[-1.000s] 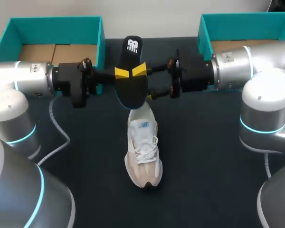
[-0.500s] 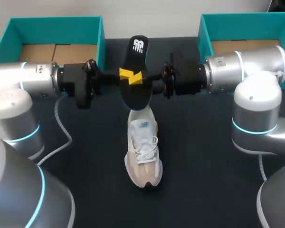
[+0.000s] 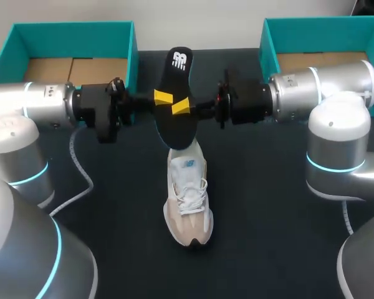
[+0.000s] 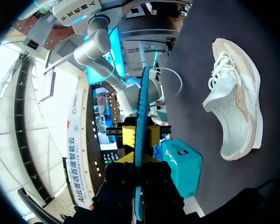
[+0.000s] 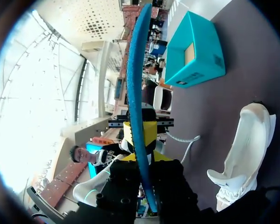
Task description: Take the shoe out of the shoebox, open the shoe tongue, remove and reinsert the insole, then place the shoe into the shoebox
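Black insole [image 3: 174,128] held aloft by both arms
Left gripper [image 3: 164,98] and right gripper [image 3: 182,107] each clamp it above the shoe [image 3: 188,199], which lies on the table [image 3: 268,205]; white logo at the insole's far end, its near end hiding the shoe's heel

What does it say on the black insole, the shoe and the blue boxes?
No words or numbers can be read here.
Insole: a white logo near one end, no letters I can make out.
Shoe: a small blue mark on the tongue, too small to read.
Left box: small dark labels on its sides, too small to read.
Right box: a small dark label, too small to read.
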Robot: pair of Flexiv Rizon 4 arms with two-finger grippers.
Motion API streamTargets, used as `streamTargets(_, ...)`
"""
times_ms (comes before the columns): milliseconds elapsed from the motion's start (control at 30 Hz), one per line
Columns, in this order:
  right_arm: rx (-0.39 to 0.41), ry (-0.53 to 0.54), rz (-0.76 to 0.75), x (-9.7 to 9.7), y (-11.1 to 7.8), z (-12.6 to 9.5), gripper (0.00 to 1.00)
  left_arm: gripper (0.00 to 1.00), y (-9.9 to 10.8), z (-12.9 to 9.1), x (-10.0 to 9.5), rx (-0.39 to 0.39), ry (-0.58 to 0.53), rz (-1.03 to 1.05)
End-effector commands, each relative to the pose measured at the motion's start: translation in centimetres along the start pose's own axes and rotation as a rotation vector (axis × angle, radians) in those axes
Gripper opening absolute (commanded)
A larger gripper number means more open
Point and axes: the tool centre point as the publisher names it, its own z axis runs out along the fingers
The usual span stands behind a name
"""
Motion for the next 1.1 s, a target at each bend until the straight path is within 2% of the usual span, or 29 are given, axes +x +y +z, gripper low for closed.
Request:
streamTargets(33,-0.001,0.006,-0.006,-0.2,0.1,0.6,0.00,0.00,-0.1,0.3,0.1,-0.002,-0.003,-0.013)
streamTargets(67,-0.007,0.009,-0.015,-0.2,0.1,0.6,0.00,0.00,0.0,0.3,0.0,-0.005,-0.004,-0.025)
streamTargets(133,-0.012,0.009,-0.024,-0.2,0.0,0.6,0.00,0.43,0.1,0.3,0.0,-0.019,0.004,-0.042)
streamTargets(167,-0.017,0.011,-0.037,-0.2,0.0,0.7,0.00,0.99,0.2,0.2,-0.1,-0.021,0.006,-0.044)
streamTargets(367,-0.021,-0.002,-0.074,-0.4,0.3,0.1,0.00,1.00,0.8,-0.9,-0.7,-0.043,0.023,-0.221)
streamTargets(533,-0.026,-0.026,-0.138,-0.4,1.3,-0.7,0.00,1.00,1.3,-2.6,-0.3,-0.052,0.137,-0.470)
streamTargets(733,-0.022,-0.075,-0.318,0.1,2.3,-1.6,0.00,1.00,0.7,-4.9,1.1,-0.045,0.268,-0.773)
streamTargets(900,-0.013,-0.101,-0.405,0.3,2.7,-1.9,0.00,1.00,0.0,-6.1,2.4,-0.050,0.367,-0.972)
streamTargets(1100,-0.002,-0.114,-0.507,0.3,3.2,-1.7,0.00,1.00,-0.8,-6.8,3.8,-0.066,0.452,-1.112)
